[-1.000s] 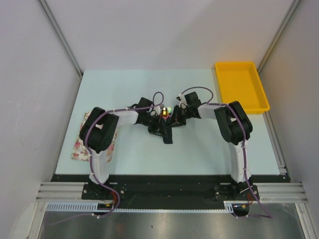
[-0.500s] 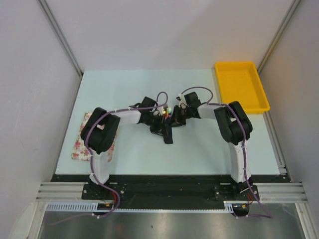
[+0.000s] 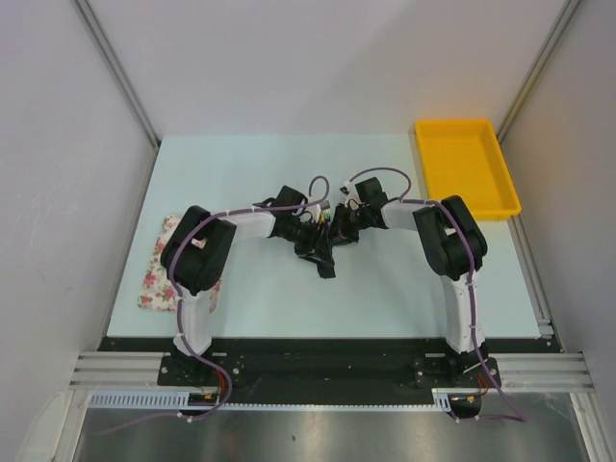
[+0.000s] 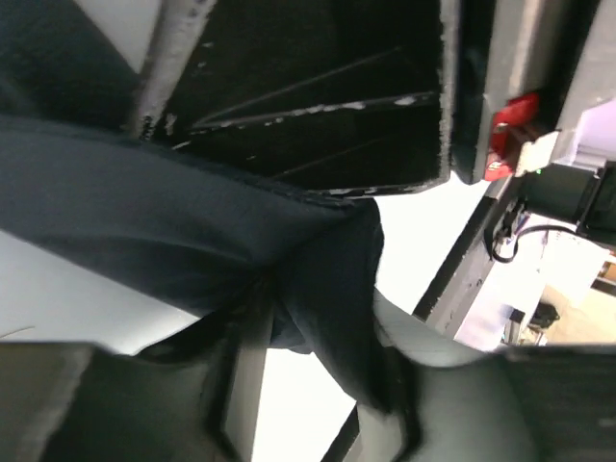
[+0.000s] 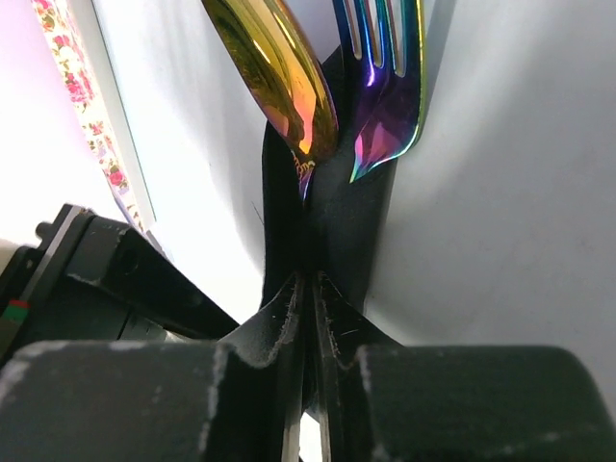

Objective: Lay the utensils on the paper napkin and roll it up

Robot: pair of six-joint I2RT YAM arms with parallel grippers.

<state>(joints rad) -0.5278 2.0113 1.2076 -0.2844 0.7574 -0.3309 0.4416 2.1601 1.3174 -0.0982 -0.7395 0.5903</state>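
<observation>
The black paper napkin [image 3: 324, 262] lies bunched at the table's middle, under both grippers. In the right wrist view my right gripper [image 5: 310, 289] is shut on a raised fold of the napkin [image 5: 332, 231]. Beyond that fold lie the utensils: a gold spoon [image 5: 279, 82] and an iridescent fork [image 5: 390, 96], their handles hidden in the napkin. My left gripper [image 3: 313, 241] is close against the right gripper [image 3: 335, 234]. In the left wrist view the napkin [image 4: 192, 221] drapes down between the left gripper's [image 4: 322, 404] jaws, which stand apart with bright table showing between them.
A yellow tray [image 3: 467, 168] stands at the back right. A pink floral cloth mat [image 3: 159, 279] lies at the left edge, partly under the left arm. The table's front rail runs along the bottom of the top view.
My left gripper has moved right, closer against the right gripper, and the napkin looks more bunched. The right arm has barely moved.
</observation>
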